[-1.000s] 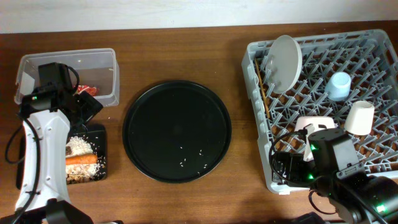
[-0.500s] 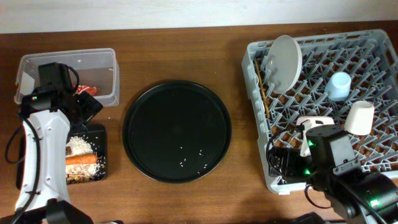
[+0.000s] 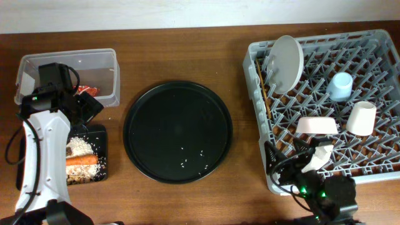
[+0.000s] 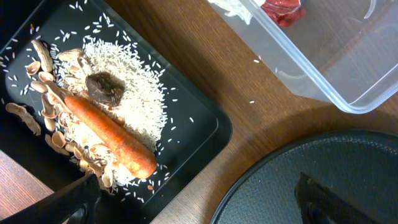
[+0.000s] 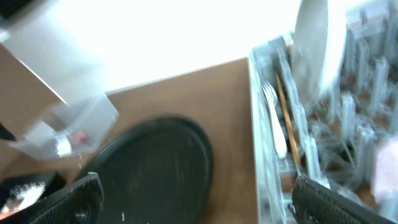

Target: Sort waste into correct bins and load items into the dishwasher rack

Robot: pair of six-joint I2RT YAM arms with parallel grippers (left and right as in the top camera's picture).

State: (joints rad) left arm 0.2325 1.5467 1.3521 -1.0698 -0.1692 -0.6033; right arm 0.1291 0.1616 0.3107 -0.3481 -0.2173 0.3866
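Both pairs of fingers stood spread and empty. The left fingers (image 4: 68,202) hung above the edge of the shallow black tray (image 4: 214,124), which held loose rice, brownish scraps and a smooth tapered carrot (image 4: 109,137). The right fingers (image 5: 326,202) were at the near corner of the grey pegged rack (image 3: 381,172). Only stray rice grains (image 3: 194,156) on the glossy round tray (image 3: 156,112) seemed left, about midway between the arms.

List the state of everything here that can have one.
White plate: on edge in the rack.
Pink bowl: upside down in rack.
Blue cup: in rack.
Cream cup: in rack.
Fork, chopsticks: lying along rack's left edge.
Clear tub: holds red wrapper, tissue.
Black tray: holds rice, carrot, peanut shells.
Round tray: a few rice grains.
Left pincer: open, empty.
Right pincer: open, empty.
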